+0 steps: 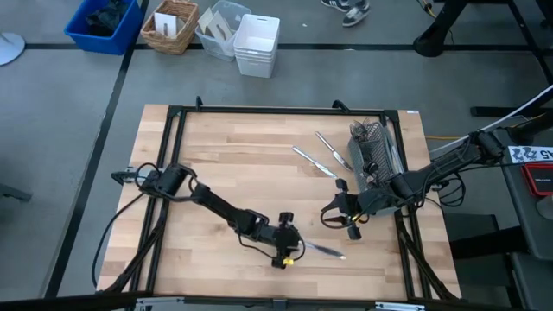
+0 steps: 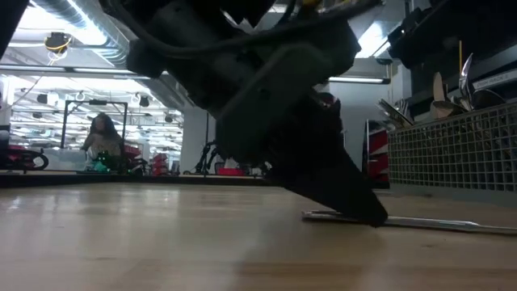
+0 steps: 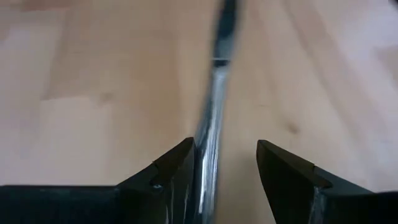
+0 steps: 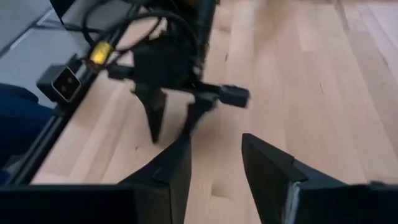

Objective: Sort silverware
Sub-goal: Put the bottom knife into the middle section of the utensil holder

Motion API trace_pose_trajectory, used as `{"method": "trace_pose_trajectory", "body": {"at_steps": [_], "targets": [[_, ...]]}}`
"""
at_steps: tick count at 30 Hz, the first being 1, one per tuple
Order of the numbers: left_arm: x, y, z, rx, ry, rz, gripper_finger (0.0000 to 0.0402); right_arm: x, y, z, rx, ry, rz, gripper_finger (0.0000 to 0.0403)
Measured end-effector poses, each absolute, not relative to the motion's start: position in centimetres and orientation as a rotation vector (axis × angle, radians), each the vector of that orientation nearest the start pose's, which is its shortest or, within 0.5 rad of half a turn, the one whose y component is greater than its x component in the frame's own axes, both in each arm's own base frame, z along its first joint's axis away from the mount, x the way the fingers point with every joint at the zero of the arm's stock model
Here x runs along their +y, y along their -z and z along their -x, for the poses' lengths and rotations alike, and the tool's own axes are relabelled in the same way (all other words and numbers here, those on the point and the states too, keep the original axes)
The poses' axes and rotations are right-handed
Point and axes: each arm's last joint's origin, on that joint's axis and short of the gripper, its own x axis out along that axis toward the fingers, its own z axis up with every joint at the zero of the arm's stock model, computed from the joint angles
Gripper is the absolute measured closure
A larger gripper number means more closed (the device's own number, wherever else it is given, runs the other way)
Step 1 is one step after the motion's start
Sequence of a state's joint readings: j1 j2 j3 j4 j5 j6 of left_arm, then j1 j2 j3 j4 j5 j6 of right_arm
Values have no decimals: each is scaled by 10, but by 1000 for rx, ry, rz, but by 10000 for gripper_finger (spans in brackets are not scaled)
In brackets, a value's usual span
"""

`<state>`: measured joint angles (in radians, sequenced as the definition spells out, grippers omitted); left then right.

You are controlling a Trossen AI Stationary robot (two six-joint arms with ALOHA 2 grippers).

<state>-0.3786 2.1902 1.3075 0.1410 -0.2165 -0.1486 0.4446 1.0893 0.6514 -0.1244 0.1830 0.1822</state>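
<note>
One flat piece of silverware (image 1: 327,250) lies on the surface (image 1: 233,164), left pincer (image 1: 289,249) spread over it.
Detail: it looks light, stiff, thin and slick, lying so flat there's little edge to catch; best taken across the narrow handle w/ fingertips pressed down to the wood, or it may skate out. In left wrist view the shiny handle (image 3: 210,137) runs between the two fingers (image 3: 168,171), hugging one, clear of the other; not gripped yet. Right pincer (image 1: 339,216) hangs released and empty nearby. Two more pieces (image 1: 321,154) lie beside the mesh caddy (image 1: 373,154).
</note>
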Motion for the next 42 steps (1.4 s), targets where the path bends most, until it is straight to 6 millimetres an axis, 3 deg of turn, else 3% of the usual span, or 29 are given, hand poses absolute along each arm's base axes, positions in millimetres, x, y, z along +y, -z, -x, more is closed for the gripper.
{"method": "trace_pose_trajectory", "body": {"at_steps": [6,13,19,27,36,42], "targets": [[-149,-100,-415,787,63,-119,235,94,-239,-208,535,-225,-16,258],[-131,-95,-415,864,33,-109,263,94,-239,-208,538,-241,-21,258],[-115,-100,-414,920,0,-107,272,99,-235,-211,569,-312,-115,258],[-95,-98,-407,1076,-35,-2,278,103,-227,-217,601,-333,-121,258],[-90,-100,-411,1063,-20,60,343,104,-224,-219,614,-329,-125,258],[-78,-107,-417,1102,-39,117,334,106,-211,-224,678,-320,-152,258]]}}
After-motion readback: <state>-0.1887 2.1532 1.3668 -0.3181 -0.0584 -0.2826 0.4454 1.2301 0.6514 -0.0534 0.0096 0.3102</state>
